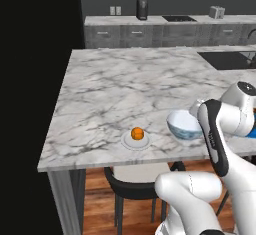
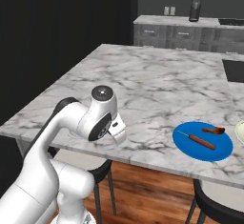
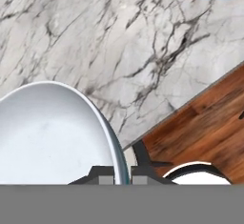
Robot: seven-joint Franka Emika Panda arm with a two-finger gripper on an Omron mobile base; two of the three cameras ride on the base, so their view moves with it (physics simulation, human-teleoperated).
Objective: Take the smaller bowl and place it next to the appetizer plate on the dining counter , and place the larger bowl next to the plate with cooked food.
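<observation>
The smaller bowl (image 1: 183, 125), white inside with blue pattern on its outer wall, hangs tilted just above the dining counter (image 1: 115, 94), its thin rim pinched between the closed fingers of the gripper (image 3: 123, 176). It sits a little to the right of the appetizer plate (image 1: 135, 141), a small white disc carrying one orange ball, near the counter's front edge. No lettering can be read anywhere. The right base view adds the bright blue plate with cooked food (image 2: 202, 141), brown strips on it, lying well off to the arm's right. The marble is white, grey-veined and smooth; a black sink (image 1: 230, 59) is inset further back.
</observation>
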